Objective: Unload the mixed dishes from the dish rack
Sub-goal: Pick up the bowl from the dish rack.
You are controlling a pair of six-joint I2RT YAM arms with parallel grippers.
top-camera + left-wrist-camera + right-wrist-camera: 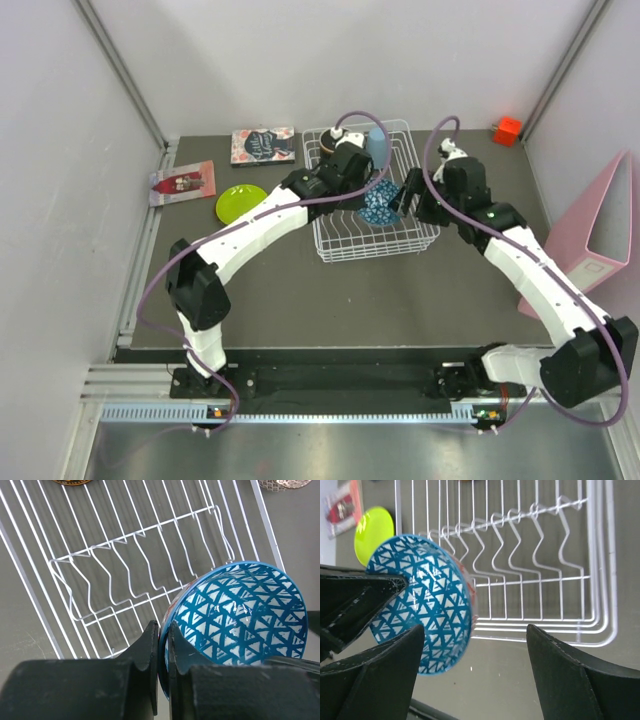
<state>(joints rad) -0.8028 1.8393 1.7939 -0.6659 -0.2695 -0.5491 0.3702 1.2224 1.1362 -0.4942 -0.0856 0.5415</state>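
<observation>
A blue bowl with a triangle pattern [380, 206] [240, 610] [425, 605] hangs tilted on edge above the white wire dish rack [345, 240] [125, 570] [535, 565]. My left gripper [371, 190] [163, 630] is shut on its rim, one finger inside and one outside. My right gripper [404, 196] [476, 630] stands open right beside the bowl, with the bowl's edge near one fingertip [415, 635] and nothing gripped. A pale blue cup [377, 146] stands at the rack's far end. A lime-green plate [241, 203] [372, 527] lies on the table to the left of the rack.
A beige patterned bowl [285, 484] sits on the table just outside the rack. Two printed cards [263, 145] [183, 182] lie at the far left. An orange-red block [507, 130] is in the far right corner and a pink binder [590, 240] stands by the right wall.
</observation>
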